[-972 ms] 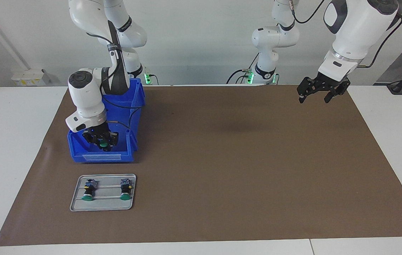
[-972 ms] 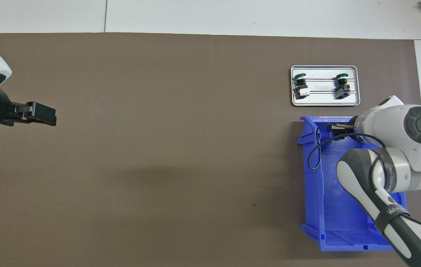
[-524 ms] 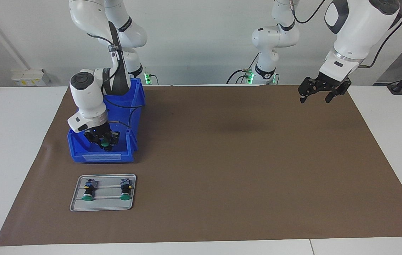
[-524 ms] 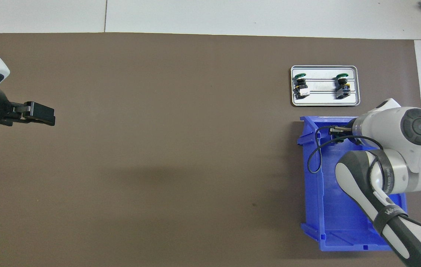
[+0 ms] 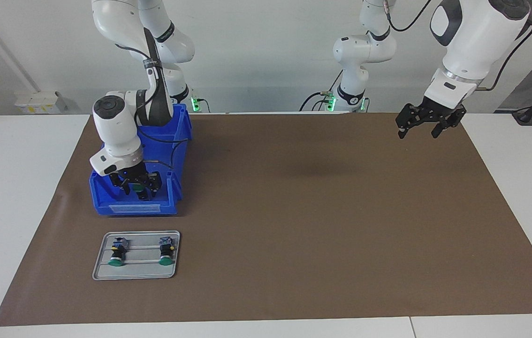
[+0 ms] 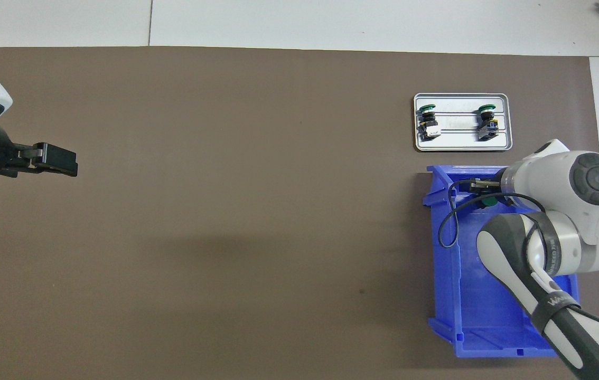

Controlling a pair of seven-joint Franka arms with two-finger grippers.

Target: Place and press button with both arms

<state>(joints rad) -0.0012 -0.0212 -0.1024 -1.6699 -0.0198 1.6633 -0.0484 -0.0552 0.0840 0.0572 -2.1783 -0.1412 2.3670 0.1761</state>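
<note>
The right gripper [image 5: 137, 188] is hanging low inside the blue bin [image 5: 106, 204], at the end of the bin farthest from the robots, and its fingers are standing apart on either side of a green-capped button [image 5: 139, 187]. Whether the fingers are touching the button, or whether it is lying loose on the bin floor between them, cannot be told from either view; in the overhead view only a sliver of green cap [image 6: 486, 202] is showing beside the wrist.

The button is looking small, light and rigid: a smooth round cap on a short blocky body. The cap is likely to be slippery and to roll the piece out of a pinch, so the flat sides of the body are judged the better place to hold, with the cap left free for pressing. It is probably sturdy enough for a firm squeeze.

Just beside the bin, farther from the robots, a metal tray [image 5: 102, 273] is carrying two more buttons [image 5: 117, 253] [image 5: 166, 252] lying on their sides, well apart from each other.

The left gripper [image 5: 426, 126] is waiting with fingers wide and empty, raised over the mat [image 5: 317, 225] at the left arm's end of the table.
</note>
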